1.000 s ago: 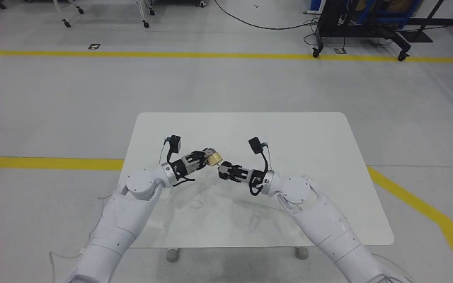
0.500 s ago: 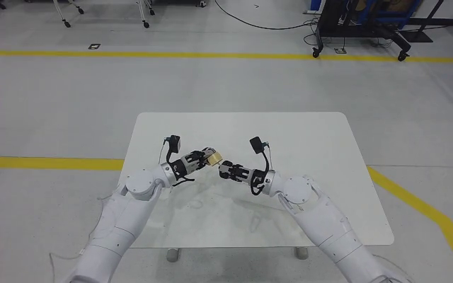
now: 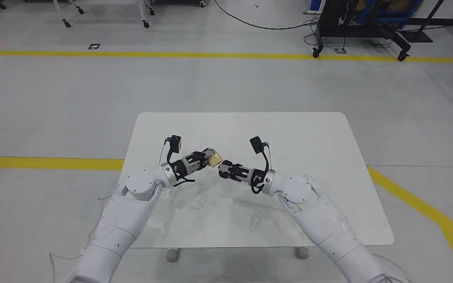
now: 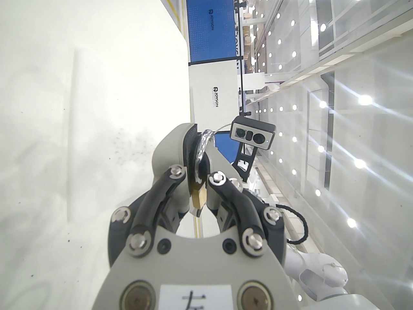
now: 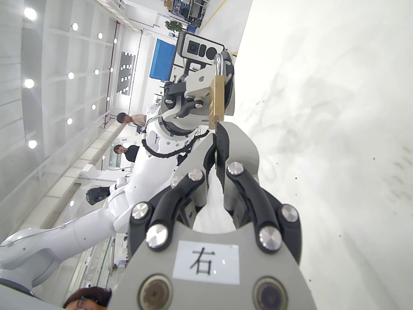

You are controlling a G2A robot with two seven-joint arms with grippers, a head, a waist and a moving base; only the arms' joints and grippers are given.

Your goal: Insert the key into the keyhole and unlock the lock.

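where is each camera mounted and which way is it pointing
Top view: above the arms, looking down at the table; both arms show.
Left wrist view: on the left wrist, looking along the left jaws, shut on the padlock.
Right wrist view: on the right wrist, looking along the right jaws, shut, toward that padlock.
Shared: every view shows the padlock.

one padlock (image 5: 216, 101), two claws, left claw (image 3: 209, 157) and right claw (image 3: 224, 168), one table (image 3: 318, 141)

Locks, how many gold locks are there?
1. The gold padlock is clamped in the left gripper above the table, close to the right gripper.
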